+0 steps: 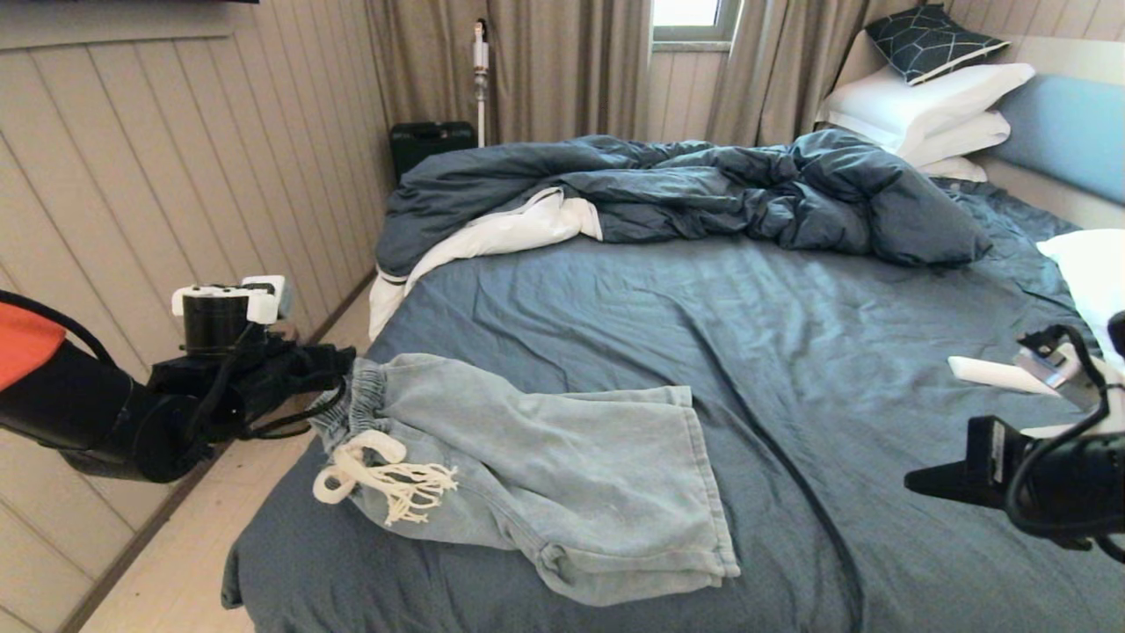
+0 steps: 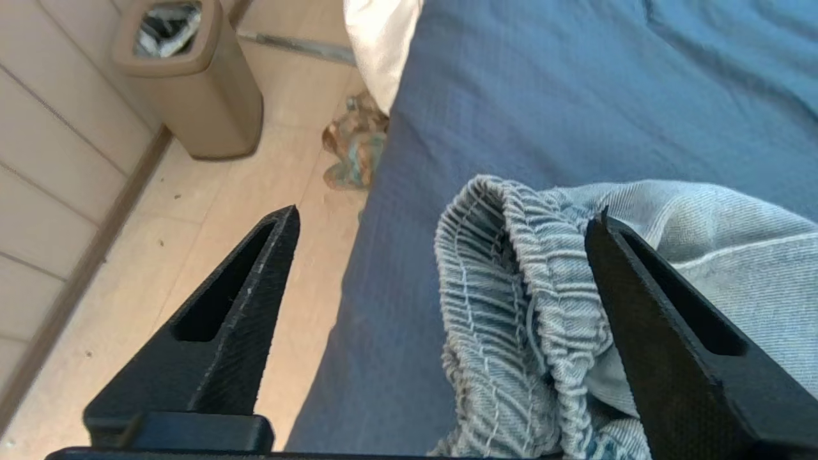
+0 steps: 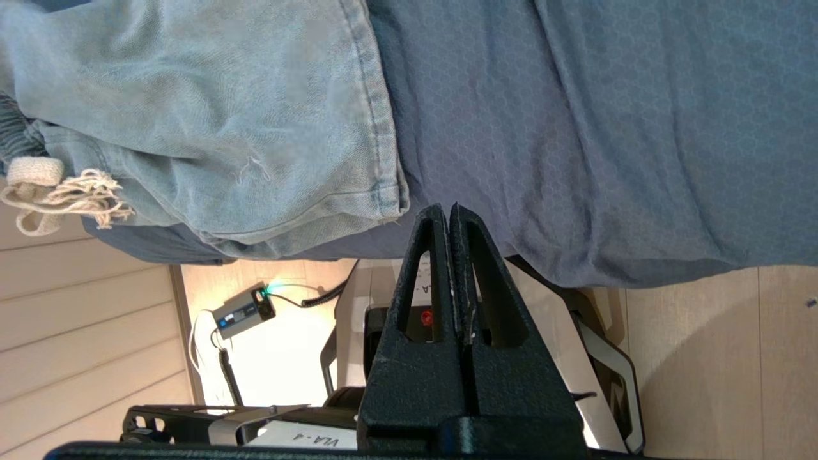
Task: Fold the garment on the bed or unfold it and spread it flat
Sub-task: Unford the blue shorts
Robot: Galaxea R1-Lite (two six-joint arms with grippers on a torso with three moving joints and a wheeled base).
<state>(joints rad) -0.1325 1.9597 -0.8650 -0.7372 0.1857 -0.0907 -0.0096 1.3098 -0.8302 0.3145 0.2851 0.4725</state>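
The garment [image 1: 527,475], pale blue shorts with a white frayed drawstring [image 1: 378,475], lies doubled over near the front left corner of the bed [image 1: 835,352]. My left gripper [image 1: 338,369] sits at the bed's left edge against the gathered waistband [image 2: 511,300]. It is open wide [image 2: 445,214]; the bunched waistband stands between the fingers, close against one of them and far from the other. My right gripper [image 1: 932,482] hovers shut over the bed's right front, apart from the shorts. Its closed tips [image 3: 449,207] are near the leg hem [image 3: 377,128].
A rumpled dark blue duvet [image 1: 703,193] covers the far half of the bed, with white pillows [image 1: 932,105] at the headboard and another [image 1: 1090,272] at the right. A panelled wall and a narrow floor strip run along the left. A beige bin [image 2: 185,83] stands there.
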